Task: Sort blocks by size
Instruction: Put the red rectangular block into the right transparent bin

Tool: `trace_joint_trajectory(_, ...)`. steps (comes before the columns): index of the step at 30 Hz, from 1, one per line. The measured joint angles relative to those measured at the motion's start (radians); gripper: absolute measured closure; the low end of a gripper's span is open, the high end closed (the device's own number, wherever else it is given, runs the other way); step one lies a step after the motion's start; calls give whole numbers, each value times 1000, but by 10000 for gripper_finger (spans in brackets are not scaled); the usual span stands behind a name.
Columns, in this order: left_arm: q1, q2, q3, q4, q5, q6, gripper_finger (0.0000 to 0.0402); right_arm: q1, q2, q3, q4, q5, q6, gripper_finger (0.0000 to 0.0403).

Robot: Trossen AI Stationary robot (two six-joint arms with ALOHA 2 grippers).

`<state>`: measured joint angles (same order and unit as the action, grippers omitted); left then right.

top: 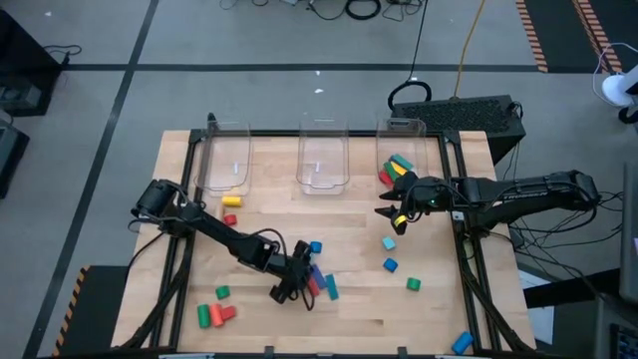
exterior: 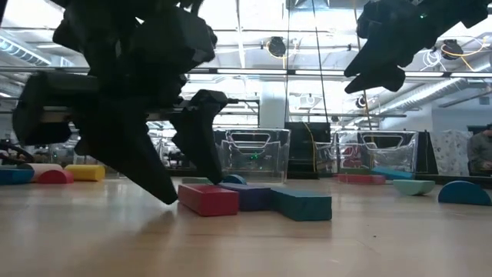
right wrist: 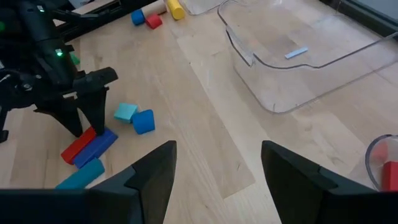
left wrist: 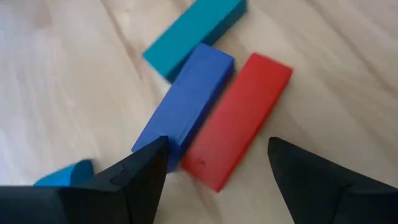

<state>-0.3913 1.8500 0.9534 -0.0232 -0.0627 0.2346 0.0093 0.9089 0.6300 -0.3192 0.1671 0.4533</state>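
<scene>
The left gripper [top: 296,289] hung low over the near middle of the wooden counter [top: 349,319], its jaws spread wide and empty, set astride one end of a red bar [left wrist: 239,118] that lay flat against a blue bar [left wrist: 186,102], with a teal bar [left wrist: 193,31] just beyond them. The remaining blocks lay scattered: a small blue piece [top: 315,246] beside that cluster, red and green pieces [top: 214,313] near the front left corner, a yellow cylinder [top: 231,201] and a small red one by the left clear bin [top: 225,160], a few blue and green pieces [top: 390,264] toward the right, and one blue piece [top: 461,342] at the front right edge. Several blocks already sat in the right bin [top: 402,165]; the middle bin [top: 322,160] looked empty. The right gripper [top: 392,213] hovered above the counter just in front of the right bin, jaws wide with nothing between them. The bars looked to me like light, rigid painted pieces, smooth enough to slip if pinched off-centre. I would have taken the red bar across its narrow width near the middle of its length; since it lay tight against the blue one, one jaw would have to wedge between them or it might nudge both.
</scene>
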Motion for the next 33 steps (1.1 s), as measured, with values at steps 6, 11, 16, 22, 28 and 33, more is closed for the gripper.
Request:
trace_joint_trajectory(6,0,0,-1,51,-91,43,128,1,0,0,0,17,5,183)
trace_joint_trajectory(11,13,-1,0,36,-122,7,128,13,0,0,0,17,6,183)
trace_joint_trajectory(16,5,-2,0,37,5,11,128,14,0,0,0,17,7,183)
trace_joint_trajectory(22,3,-2,1,53,0,-26,128,18,0,0,0,19,7,183)
trace_joint_trajectory(28,4,-4,3,147,-12,-71,128,19,0,0,0,20,24,183)
trace_joint_trajectory(33,4,6,3,166,19,-77,128,19,0,0,-1,20,25,183)
